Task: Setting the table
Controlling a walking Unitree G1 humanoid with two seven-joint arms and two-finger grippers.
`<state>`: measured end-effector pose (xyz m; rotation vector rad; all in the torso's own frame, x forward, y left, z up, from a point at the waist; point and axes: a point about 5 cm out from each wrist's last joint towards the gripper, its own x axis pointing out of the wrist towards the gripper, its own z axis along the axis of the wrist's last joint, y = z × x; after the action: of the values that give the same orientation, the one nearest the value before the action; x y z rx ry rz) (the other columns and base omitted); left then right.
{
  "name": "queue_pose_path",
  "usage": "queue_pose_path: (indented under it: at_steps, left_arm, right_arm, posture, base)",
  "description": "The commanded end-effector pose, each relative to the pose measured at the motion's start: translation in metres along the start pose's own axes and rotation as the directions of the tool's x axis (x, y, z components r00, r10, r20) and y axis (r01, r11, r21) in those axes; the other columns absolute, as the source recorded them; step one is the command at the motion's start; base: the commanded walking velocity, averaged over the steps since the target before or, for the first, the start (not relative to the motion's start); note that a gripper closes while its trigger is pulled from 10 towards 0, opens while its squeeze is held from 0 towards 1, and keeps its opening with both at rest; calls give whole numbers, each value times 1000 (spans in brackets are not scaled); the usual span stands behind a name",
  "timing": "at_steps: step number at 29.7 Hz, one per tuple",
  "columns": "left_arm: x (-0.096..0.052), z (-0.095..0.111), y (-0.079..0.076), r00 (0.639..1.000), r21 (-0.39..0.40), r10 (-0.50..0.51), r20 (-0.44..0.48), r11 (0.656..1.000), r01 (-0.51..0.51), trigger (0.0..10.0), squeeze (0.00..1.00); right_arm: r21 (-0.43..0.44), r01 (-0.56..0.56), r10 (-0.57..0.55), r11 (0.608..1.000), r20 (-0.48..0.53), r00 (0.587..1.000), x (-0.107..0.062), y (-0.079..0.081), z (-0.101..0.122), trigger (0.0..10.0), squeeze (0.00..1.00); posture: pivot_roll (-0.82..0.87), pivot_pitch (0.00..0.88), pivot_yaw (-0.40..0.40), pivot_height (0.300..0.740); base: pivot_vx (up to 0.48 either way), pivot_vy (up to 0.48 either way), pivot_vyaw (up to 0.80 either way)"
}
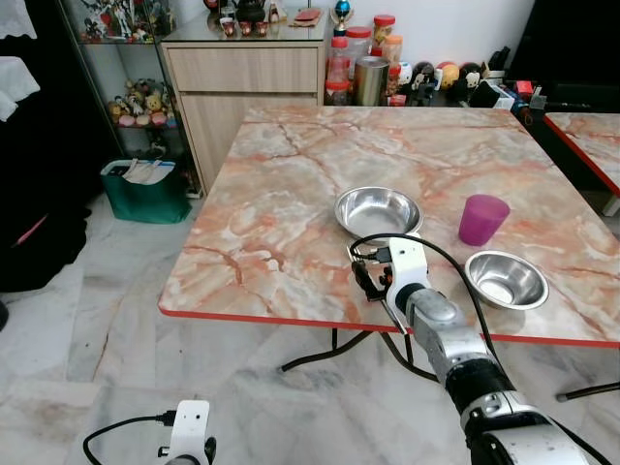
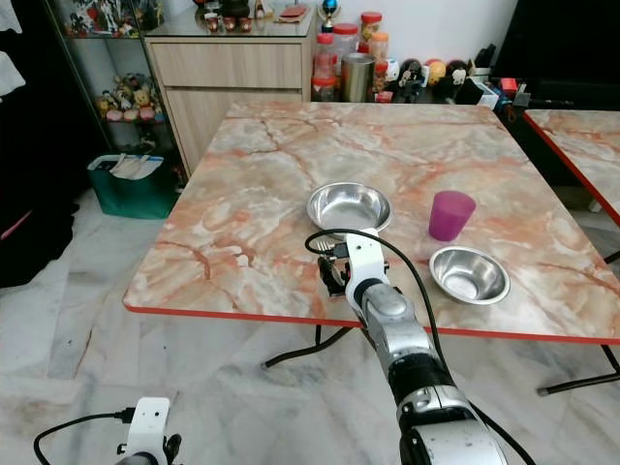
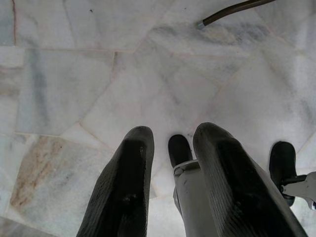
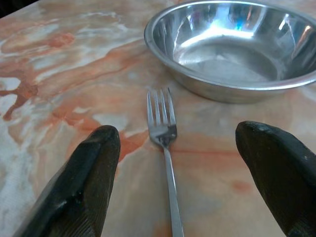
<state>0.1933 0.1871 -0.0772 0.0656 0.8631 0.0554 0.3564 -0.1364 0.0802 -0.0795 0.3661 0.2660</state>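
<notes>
I have the right gripper low over the marble table near its front edge, fingers spread wide apart. Between them a steel fork lies flat, tines toward the larger steel bowl just beyond. A purple cup and a smaller bowl stand to the right. My left gripper hangs over the floor, fingers slightly parted.

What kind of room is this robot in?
Probably a home dining area: a marble-patterned table set with steel bowls and a purple cup, a wooden cabinet behind it, and jars along the wall.
</notes>
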Motion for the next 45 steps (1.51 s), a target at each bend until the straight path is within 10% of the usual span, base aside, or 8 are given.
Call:
queue_pose_path:
  at_steps: [1, 45]
  left_arm:
    - [0, -1, 0, 1000, 1, -5, -11, 1000, 5, 10000, 0]
    - [-1, -4, -2, 1000, -1, -10, -15, 1000, 10, 10000, 0]
  right_arm:
    - [3, -3, 3, 1000, 15, 1000, 2, 0, 5, 10000, 0]
    - [76, 60, -50, 995, -124, 991, 6, -1, -23, 10000, 0]
  posture:
    - [-16, 0, 14, 740]
    - [17, 0, 8, 740]
  base:
    - [0, 0, 0]
    - [0, 0, 0]
